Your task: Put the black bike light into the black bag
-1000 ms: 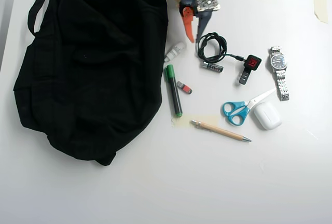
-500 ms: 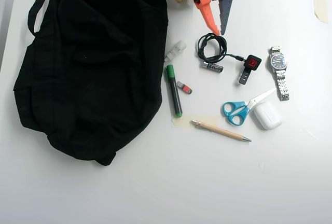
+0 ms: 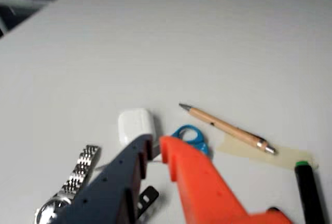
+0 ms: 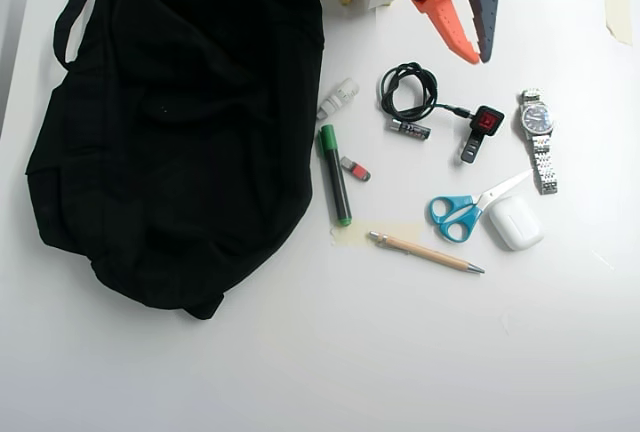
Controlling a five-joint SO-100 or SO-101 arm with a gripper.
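In the overhead view the black bike light (image 4: 486, 120), with its square red face and short black tail, lies on the white table right of the coiled cable. The big black bag (image 4: 180, 122) fills the left side, its strap (image 4: 75, 2) at the top left. My gripper (image 4: 478, 57) hangs at the top, just above the light, pointing down the picture. Its orange and dark fingers are nearly touching, with nothing between them. In the wrist view the gripper (image 3: 155, 142) covers most of the light. The bag is out of that view.
Around the light lie a coiled black cable (image 4: 408, 90), a battery (image 4: 410, 129), a steel watch (image 4: 537, 137), blue scissors (image 4: 460, 212), a white case (image 4: 515, 222), a wooden pen (image 4: 425, 252), a green marker (image 4: 335, 174) and a grey-red stick (image 4: 355, 169).
The gripper has swung right along the top of the overhead view, from beside the bag's edge to above the bike light. Nothing on the table has moved.
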